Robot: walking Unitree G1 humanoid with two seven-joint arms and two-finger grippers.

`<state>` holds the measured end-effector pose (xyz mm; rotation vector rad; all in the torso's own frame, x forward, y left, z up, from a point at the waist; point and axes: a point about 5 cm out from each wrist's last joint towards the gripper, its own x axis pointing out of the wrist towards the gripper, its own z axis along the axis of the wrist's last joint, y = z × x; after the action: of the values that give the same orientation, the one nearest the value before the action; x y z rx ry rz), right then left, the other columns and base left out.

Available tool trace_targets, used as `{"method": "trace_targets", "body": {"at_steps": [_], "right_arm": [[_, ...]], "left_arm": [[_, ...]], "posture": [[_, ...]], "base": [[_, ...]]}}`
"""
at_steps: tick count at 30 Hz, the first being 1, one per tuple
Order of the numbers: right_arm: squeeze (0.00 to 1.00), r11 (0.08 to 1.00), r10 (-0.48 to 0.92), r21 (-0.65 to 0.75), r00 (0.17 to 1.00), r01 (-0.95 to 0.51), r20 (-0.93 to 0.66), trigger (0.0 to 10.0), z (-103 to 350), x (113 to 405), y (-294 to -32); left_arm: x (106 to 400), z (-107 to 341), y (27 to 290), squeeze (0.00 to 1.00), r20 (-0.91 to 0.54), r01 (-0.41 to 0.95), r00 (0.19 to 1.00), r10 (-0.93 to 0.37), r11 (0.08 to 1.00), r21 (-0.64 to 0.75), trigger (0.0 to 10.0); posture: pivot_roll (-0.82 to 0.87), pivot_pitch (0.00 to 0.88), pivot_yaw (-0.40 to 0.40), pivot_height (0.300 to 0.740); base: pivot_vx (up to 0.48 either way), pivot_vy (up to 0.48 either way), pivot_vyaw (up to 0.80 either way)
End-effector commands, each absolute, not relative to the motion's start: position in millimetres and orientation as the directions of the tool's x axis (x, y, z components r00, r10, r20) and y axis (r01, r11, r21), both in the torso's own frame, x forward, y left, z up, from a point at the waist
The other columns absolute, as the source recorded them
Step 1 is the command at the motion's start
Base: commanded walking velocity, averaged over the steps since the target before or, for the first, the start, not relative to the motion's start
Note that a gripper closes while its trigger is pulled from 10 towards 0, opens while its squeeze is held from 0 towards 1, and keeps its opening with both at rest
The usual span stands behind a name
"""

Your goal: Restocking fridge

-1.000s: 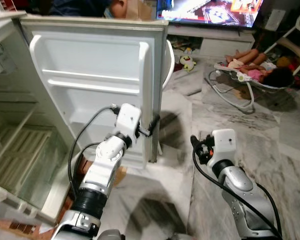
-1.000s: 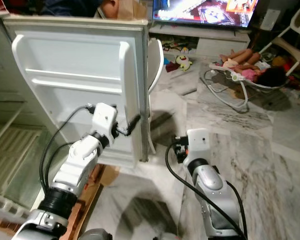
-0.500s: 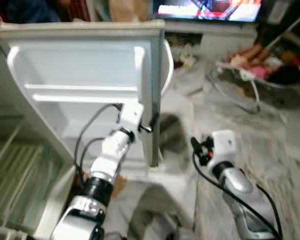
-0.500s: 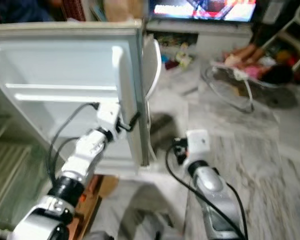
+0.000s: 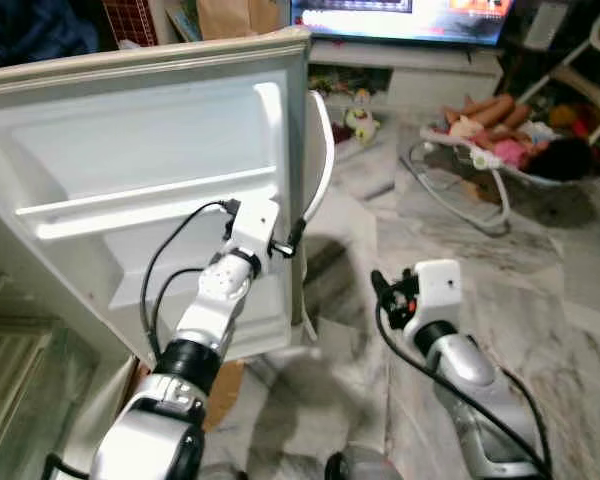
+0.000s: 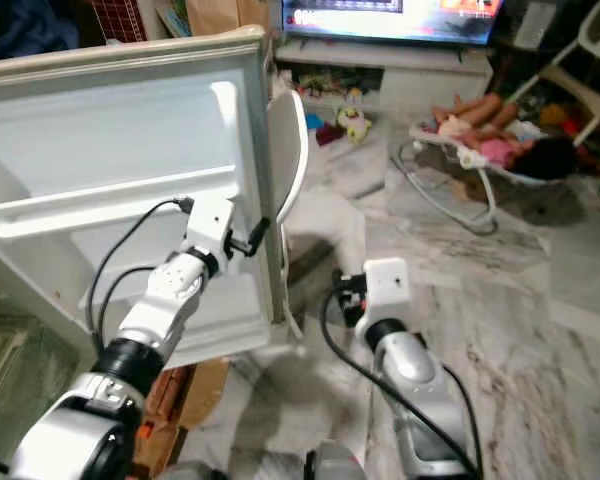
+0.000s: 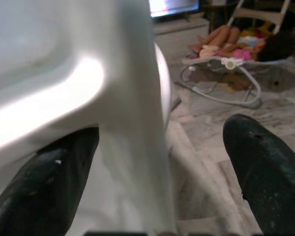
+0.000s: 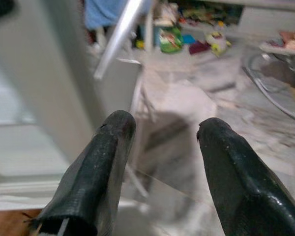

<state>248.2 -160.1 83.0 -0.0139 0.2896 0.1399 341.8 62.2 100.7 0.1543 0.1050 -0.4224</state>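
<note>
No readable text anywhere.
TV screen point(image 5: 395, 18) above fridge door point(image 5: 150, 190): bright graphics, lettering too blurred to read.

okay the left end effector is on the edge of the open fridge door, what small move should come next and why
Probably ease the fridge door a little wider. The left end effector has its open fingers straddling the door's free edge, one inside and one outside. The right end effector is open and holds nothing.
</note>
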Motion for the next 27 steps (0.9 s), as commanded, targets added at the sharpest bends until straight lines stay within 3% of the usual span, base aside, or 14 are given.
{"method": "trace_targets", "body": {"at_steps": [1,18,27], "right_arm": [[0.0,0.987,0.157,0.016,0.954,-0.158,-0.256,10.0,89,251,-153],[0.0,0.987,0.159,0.011,0.955,-0.162,-0.251,10.0,89,253,-153],[0.0,0.986,0.163,0.011,0.954,-0.166,-0.253,10.0,88,253,-153]], "left_arm": [[350,119,66,0.0,-0.069,0.403,0.915,-0.397,0.899,0.169,10.0],[366,122,64,0.0,-0.107,0.362,0.932,-0.347,0.908,0.21,10.0],[375,126,71,0.0,-0.113,0.317,0.948,-0.298,0.924,0.216,10.0]], "posture": [[0.05,0.048,-0.011,0.74],[0.05,0.051,-0.014,0.74],[0.05,0.051,-0.015,0.74]], "base": [[0.472,0.0,0.0],[0.475,0.0,0.0],[0.321,0.0,0.0]]}}
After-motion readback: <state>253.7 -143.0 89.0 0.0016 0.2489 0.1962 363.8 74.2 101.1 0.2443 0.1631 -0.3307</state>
